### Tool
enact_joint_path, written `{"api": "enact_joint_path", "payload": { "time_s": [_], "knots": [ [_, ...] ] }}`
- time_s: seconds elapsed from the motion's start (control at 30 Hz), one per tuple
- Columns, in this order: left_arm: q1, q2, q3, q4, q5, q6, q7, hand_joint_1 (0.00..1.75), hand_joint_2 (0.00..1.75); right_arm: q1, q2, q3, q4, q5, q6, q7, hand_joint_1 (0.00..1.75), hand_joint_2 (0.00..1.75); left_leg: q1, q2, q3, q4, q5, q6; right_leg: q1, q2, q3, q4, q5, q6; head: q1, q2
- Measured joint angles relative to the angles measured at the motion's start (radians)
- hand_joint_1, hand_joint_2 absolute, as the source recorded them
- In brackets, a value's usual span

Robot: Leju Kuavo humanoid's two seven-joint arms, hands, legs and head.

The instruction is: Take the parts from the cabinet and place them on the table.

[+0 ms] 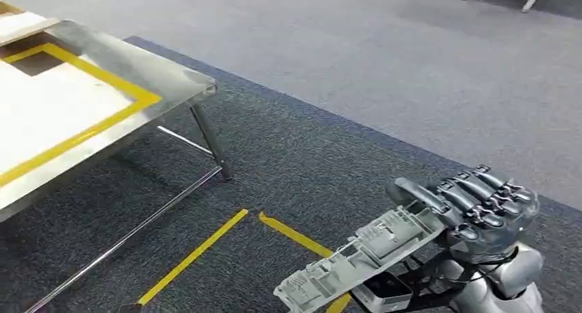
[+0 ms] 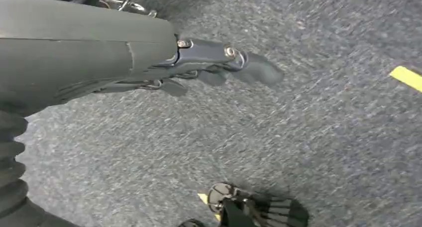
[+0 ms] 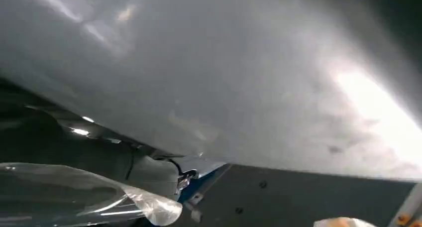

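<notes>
Part: nearest to us in the head view, a long pale grey moulded part (image 1: 357, 254) sticks out toward the lower left from our right hand, tilted, over the carpet and not on the bench.
Right hand: our right hand (image 1: 473, 210) grips the part's far end, dark fingers (image 1: 480, 189) curled over its top edge, thumb wrapped around it.
Left hand: in the left wrist view we see our left hand (image 2: 199, 70) hanging over the carpet, fingers (image 2: 254, 70) stretched out and holding nothing.
Floor tape: yellow tape lines (image 1: 199, 251) lie on the dark carpet (image 1: 295, 155) just beside the part.
Bench: farther left stands the steel bench (image 1: 171, 79), its white top framed by yellow tape, well apart from the part.
</notes>
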Motion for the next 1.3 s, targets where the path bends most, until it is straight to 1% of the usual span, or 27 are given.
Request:
{"api": "enact_joint_path", "payload": {
  "time_s": [0.03, 0.07, 0.1, 0.17, 0.2, 0.23, 0.3, 0.33, 0.37, 0.4, 0.43, 0.53, 0.57, 0.63, 0.67, 0.73, 0.77, 0.83, 0.87, 0.9, 0.93, 1.07, 1.13, 1.17, 1.23, 1.27, 1.3],
  "knots": [
    [0.001, 0.000, 0.000, 0.000, 0.000, 0.002, 0.000, 0.00, 1.75, -0.001, 0.000, 0.000, -0.001, -0.003, 0.000, -0.001, 1.75, 1.75, 0.012, -0.012, 0.013, -0.013, 0.005, 0.009, -0.005, 0.010, -0.004, 0.003, -0.012, 0.008, 0.000, 0.000],
    [0.001, 0.000, 0.000, 0.000, 0.000, 0.004, 0.000, 0.00, 1.75, -0.004, 0.000, 0.000, -0.001, -0.006, 0.000, -0.002, 1.75, 1.75, 0.014, -0.018, 0.017, -0.015, 0.005, 0.013, -0.008, 0.078, -0.010, 0.030, -0.030, 0.010, 0.007, 0.000],
    [-0.002, 0.000, 0.000, 0.000, -0.001, 0.006, 0.000, 0.00, 1.75, -0.006, 0.000, 0.000, -0.001, -0.009, 0.000, -0.003, 1.75, 1.75, 0.014, -0.027, 0.016, -0.015, 0.005, 0.020, -0.009, 0.117, -0.040, 0.093, -0.060, 0.010, 0.010, 0.000],
    [-0.006, -0.002, -0.001, 0.000, -0.008, 0.008, -0.001, 0.00, 1.75, -0.001, 0.000, 0.000, 0.002, -0.009, 0.000, -0.001, 1.75, 1.75, 0.014, -0.053, 0.016, -0.015, 0.003, 0.023, -0.010, 0.141, -0.141, 0.272, -0.126, 0.014, 0.013, 0.000],
    [-0.005, -0.003, -0.002, 0.000, -0.012, 0.008, -0.001, 0.00, 1.75, -0.002, 0.000, 0.000, 0.003, -0.008, 0.000, 0.002, 1.75, 1.75, 0.014, -0.062, 0.017, -0.015, 0.003, 0.024, -0.010, 0.141, -0.171, 0.315, -0.132, 0.015, 0.013, 0.000],
    [-0.005, -0.004, -0.005, 0.000, -0.018, 0.009, -0.002, 0.00, 1.75, -0.002, 0.000, 0.000, 0.004, -0.007, 0.000, 0.004, 1.75, 1.75, 0.013, -0.073, 0.018, -0.015, 0.002, 0.023, -0.010, 0.142, -0.185, 0.318, -0.111, 0.015, 0.013, 0.000],
    [-0.005, -0.005, -0.006, 0.000, -0.021, 0.011, -0.003, 0.00, 1.75, -0.002, 0.000, 0.000, 0.005, -0.003, 0.000, 0.006, 1.75, 1.75, 0.014, -0.087, 0.020, -0.014, 0.001, 0.022, -0.010, 0.142, -0.175, 0.269, -0.064, 0.014, 0.013, 0.000],
    [-0.005, -0.005, -0.006, 0.000, -0.021, 0.013, -0.005, 0.00, 1.75, -0.002, 0.000, 0.001, 0.005, 0.000, 0.000, 0.007, 1.75, 1.75, 0.015, -0.099, 0.024, -0.013, 0.000, 0.019, -0.011, 0.144, -0.142, 0.185, -0.007, 0.014, 0.013, 0.000],
    [-0.005, -0.006, -0.006, 0.000, -0.021, 0.014, -0.005, 0.00, 1.75, -0.003, 0.000, 0.001, 0.005, 0.002, 0.000, 0.008, 1.75, 1.75, 0.017, -0.110, 0.027, -0.012, -0.003, 0.016, -0.014, 0.160, -0.104, 0.094, 0.046, 0.014, 0.013, 0.000],
    [-0.005, -0.006, -0.006, 0.000, -0.021, 0.014, -0.005, 0.00, 1.75, -0.004, 0.000, 0.002, 0.005, 0.003, 0.000, 0.010, 1.75, 1.75, 0.018, -0.120, 0.025, -0.010, -0.004, 0.011, -0.020, 0.206, -0.082, 0.045, 0.049, 0.014, 0.013, 0.000],
    [-0.008, -0.006, -0.006, 0.000, -0.021, 0.015, -0.005, 0.00, 1.75, -0.003, 0.000, 0.002, 0.005, 0.003, 0.000, 0.010, 1.75, 1.75, 0.013, -0.130, 0.015, 0.001, -0.006, 0.005, -0.021, 0.222, -0.060, 0.019, 0.042, 0.011, 0.012, 0.000],
    [-0.003, -0.006, -0.006, 0.000, -0.021, 0.016, -0.005, 0.00, 1.75, -0.005, 0.000, 0.002, 0.007, 0.008, 0.000, 0.011, 1.75, 1.75, 0.023, -0.157, 0.003, -0.004, 0.006, -0.013, -0.013, 0.197, -0.068, 0.024, 0.041, -0.004, 0.011, 0.000],
    [-0.002, -0.006, -0.006, 0.000, -0.021, 0.017, -0.005, 0.00, 1.75, -0.006, 0.001, 0.002, 0.007, 0.010, 0.000, 0.011, 1.75, 1.75, 0.021, -0.166, 0.003, -0.002, 0.004, -0.016, -0.019, 0.183, -0.065, 0.016, 0.045, -0.010, 0.011, 0.000],
    [-0.002, -0.006, -0.006, 0.000, -0.021, 0.021, -0.004, 0.00, 1.75, -0.006, 0.006, 0.001, 0.007, 0.013, 0.000, 0.013, 1.75, 1.75, 0.017, -0.089, -0.023, 0.064, -0.043, -0.026, -0.020, 0.157, -0.056, 0.013, 0.043, -0.022, 0.002, 0.000],
    [-0.004, -0.006, -0.006, 0.000, -0.021, 0.023, -0.001, 0.00, 1.75, -0.004, 0.006, 0.000, 0.007, 0.017, 0.000, 0.013, 1.75, 1.75, 0.019, -0.069, -0.060, 0.147, -0.084, -0.031, -0.017, 0.142, -0.054, 0.013, 0.041, -0.026, 0.003, 0.000],
    [-0.003, -0.006, -0.006, 0.000, -0.021, 0.025, 0.001, 0.00, 1.75, 0.003, 0.006, 0.000, 0.007, 0.029, 0.000, 0.017, 1.75, 1.75, 0.023, -0.058, -0.130, 0.295, -0.140, -0.036, -0.016, 0.113, -0.053, 0.013, 0.038, -0.029, 0.002, 0.000],
    [-0.002, -0.007, -0.006, 0.000, -0.021, 0.025, 0.003, 0.00, 1.75, 0.005, 0.006, 0.000, 0.007, 0.031, 0.000, 0.019, 1.75, 1.75, 0.024, -0.057, -0.139, 0.309, -0.134, -0.037, -0.016, 0.101, -0.052, 0.013, 0.037, -0.030, 0.002, 0.000],
    [0.002, -0.007, -0.006, 0.000, -0.021, 0.026, 0.008, 0.00, 1.75, 0.011, 0.006, 0.001, 0.007, 0.027, 0.000, 0.020, 1.75, 1.75, 0.026, -0.051, -0.088, 0.209, -0.060, -0.036, -0.015, 0.077, -0.045, 0.013, 0.031, -0.028, 0.002, 0.000],
    [0.002, -0.007, -0.005, 0.000, -0.021, 0.026, 0.008, 0.00, 1.75, 0.013, 0.006, 0.001, 0.007, 0.027, 0.000, 0.020, 1.75, 1.75, 0.025, -0.036, -0.042, 0.118, -0.015, -0.033, -0.015, 0.066, -0.039, 0.013, 0.027, -0.026, 0.002, 0.000],
    [0.002, -0.007, -0.005, 0.000, -0.021, 0.026, 0.007, 0.00, 1.75, 0.013, 0.006, 0.001, 0.007, 0.024, 0.000, 0.020, 1.75, 1.75, 0.022, -0.001, -0.001, 0.032, 0.015, -0.027, -0.015, 0.057, -0.033, 0.013, 0.023, -0.022, 0.002, 0.000],
    [-0.001, -0.007, -0.005, 0.000, -0.021, 0.025, 0.005, 0.00, 1.75, 0.015, 0.006, 0.001, 0.007, 0.022, 0.000, 0.020, 1.75, 1.75, 0.005, 0.031, 0.013, 0.012, -0.007, -0.025, -0.007, 0.046, -0.032, 0.015, 0.018, -0.015, 0.002, 0.000],
    [-0.001, -0.007, -0.005, 0.000, -0.020, 0.025, -0.021, 0.00, 1.75, 0.014, 0.010, 0.003, 0.010, 0.001, 0.000, 0.005, 1.75, 1.75, 0.006, -0.009, 0.011, -0.004, -0.007, -0.001, -0.006, 0.003, -0.019, 0.009, 0.009, 0.006, 0.004, 0.000],
    [-0.002, -0.007, -0.005, 0.000, -0.018, 0.025, -0.037, 0.00, 1.75, 0.008, 0.015, 0.004, 0.015, -0.002, 0.000, 0.001, 1.75, 1.75, 0.015, -0.029, 0.016, -0.010, -0.003, 0.011, -0.016, 0.105, -0.048, 0.063, -0.029, 0.013, 0.010, 0.000],
    [-0.007, -0.008, -0.005, 0.000, -0.017, 0.026, -0.040, 0.00, 1.75, 0.006, 0.016, 0.006, 0.021, -0.001, 0.000, 0.001, 1.75, 1.75, 0.016, -0.040, 0.015, -0.010, -0.003, 0.015, -0.017, 0.128, -0.084, 0.134, -0.064, 0.014, 0.014, 0.000],
    [-0.011, -0.010, -0.005, 0.000, -0.018, 0.026, -0.039, 0.00, 1.75, 0.004, 0.016, 0.010, 0.040, -0.001, 0.000, 0.008, 1.75, 1.75, 0.015, -0.067, 0.014, -0.010, -0.004, 0.019, -0.016, 0.139, -0.173, 0.300, -0.125, 0.018, 0.016, 0.000],
    [-0.012, -0.011, -0.005, 0.000, -0.019, 0.026, -0.034, 0.00, 1.75, 0.000, 0.017, 0.011, 0.050, -0.001, 0.000, 0.012, 1.75, 1.75, 0.015, -0.082, 0.015, -0.010, -0.004, 0.019, -0.016, 0.140, -0.196, 0.334, -0.124, 0.018, 0.017, 0.000],
    [-0.011, -0.011, -0.005, 0.000, -0.021, 0.026, -0.031, 0.00, 1.75, -0.006, 0.017, 0.013, 0.060, -0.001, 0.000, 0.016, 1.75, 1.75, 0.015, -0.097, 0.016, -0.009, -0.004, 0.019, -0.016, 0.140, -0.194, 0.311, -0.090, 0.017, 0.016, 0.000]
  ]
}}
